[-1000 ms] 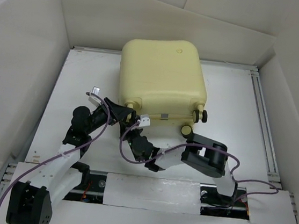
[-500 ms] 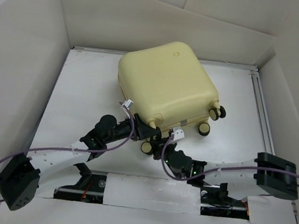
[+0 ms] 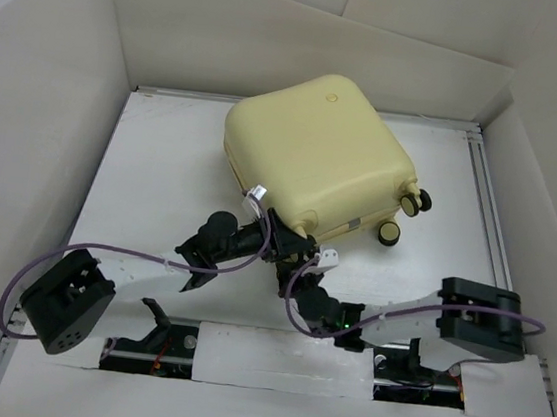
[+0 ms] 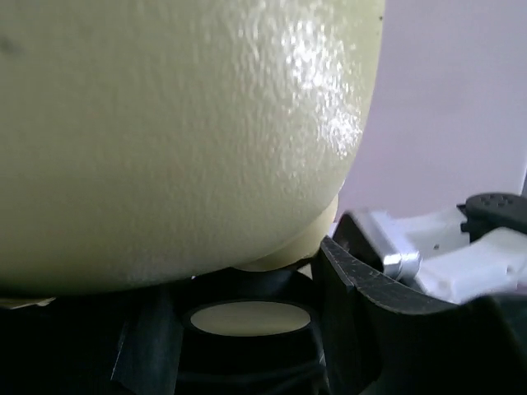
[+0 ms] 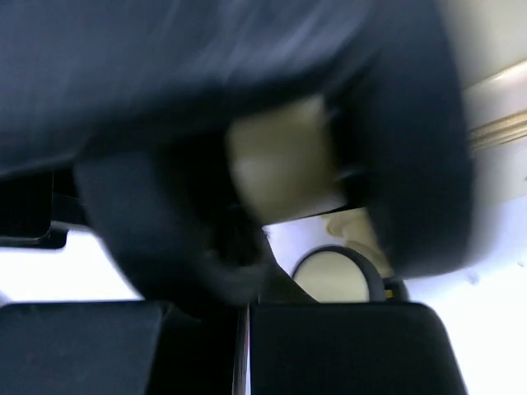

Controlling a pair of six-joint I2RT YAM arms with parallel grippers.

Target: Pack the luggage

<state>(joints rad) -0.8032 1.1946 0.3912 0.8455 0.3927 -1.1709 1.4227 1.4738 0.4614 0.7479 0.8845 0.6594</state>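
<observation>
The luggage (image 3: 315, 152) is a closed pale yellow hard-shell suitcase lying flat and turned at an angle, with two caster wheels (image 3: 389, 233) at its right edge. Its shell fills the top of the left wrist view (image 4: 165, 123). My left gripper (image 3: 290, 242) is at the near corner, its jaws closed around a caster wheel (image 4: 247, 317). My right gripper (image 3: 304, 270) is just below that corner. Its fingers (image 5: 329, 346) are pressed together under a blurred wheel (image 5: 280, 164), and another wheel (image 5: 329, 276) shows behind.
White cardboard walls (image 3: 50, 92) enclose the white table (image 3: 161, 175) on the left, back and right. A metal rail (image 3: 489, 212) runs along the right side. Purple cables loop off both arms near the front edge.
The suitcase has turned, its wheeled edge swinging from the near side toward the right. Both grippers have followed its near corner to the right, and the right arm has stretched out low.
</observation>
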